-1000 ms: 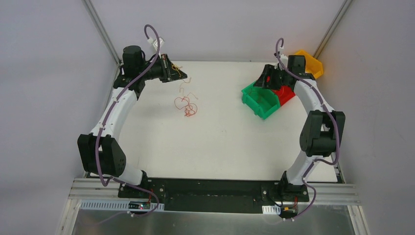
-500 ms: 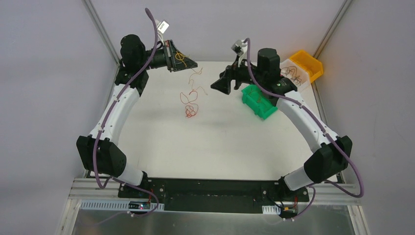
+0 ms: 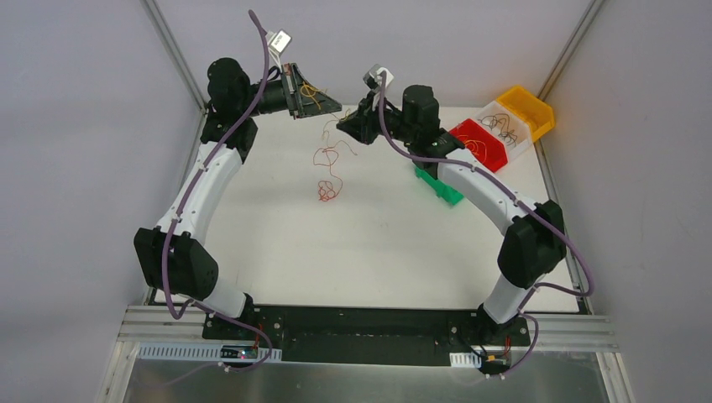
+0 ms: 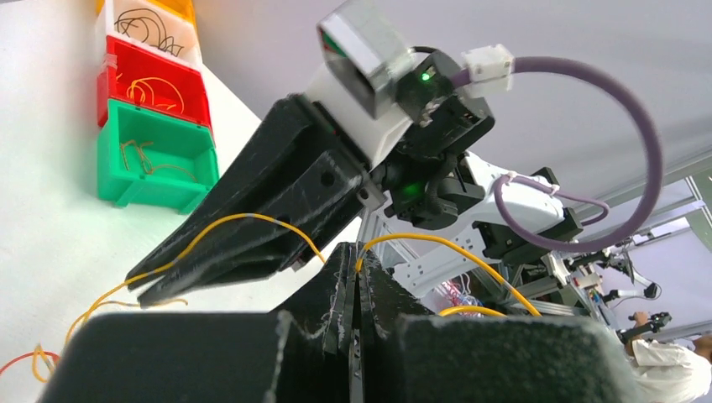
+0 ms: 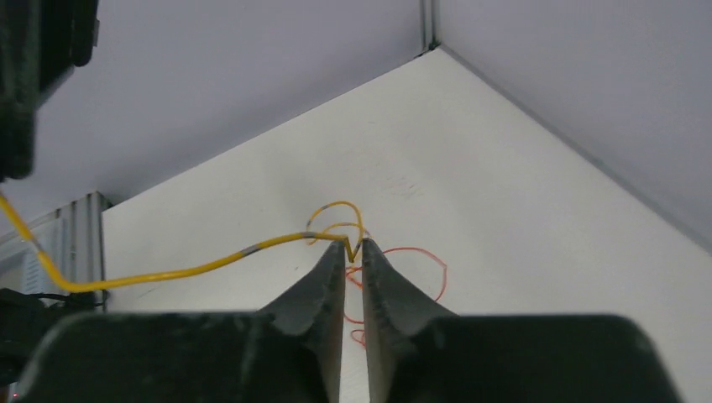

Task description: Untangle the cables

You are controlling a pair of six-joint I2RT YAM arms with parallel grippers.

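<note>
The left claw (image 4: 354,273) is closed tight on a yellow wire (image 4: 424,241) and holds it up off the surface (image 3: 378,243) at the far left; the right claw (image 5: 353,252) has its fingers drawn almost together with only a sliver of a gap, and the same yellow wire runs into its tip and looks pinched there; the rest of the cables (image 3: 326,175), a thin knot of red and orange curls, trails down from between the two claws, its lower loops resting on the surface; the step in hand seems to be pulling the yellow strand free of the knot, and doing it well calls for both pinches to stay firm while the claws draw apart slowly and level, so the wire slides out of the loops instead of cinching them or lifting the whole bundle; if the red curls rise with it, easing off and regripping nearer the snag would be wiser; against half a second ago, the right claw has swung from beside the green bin (image 3: 442,186) up to the wire next to the left claw, and the red bin (image 3: 480,143) is now uncovered
</note>
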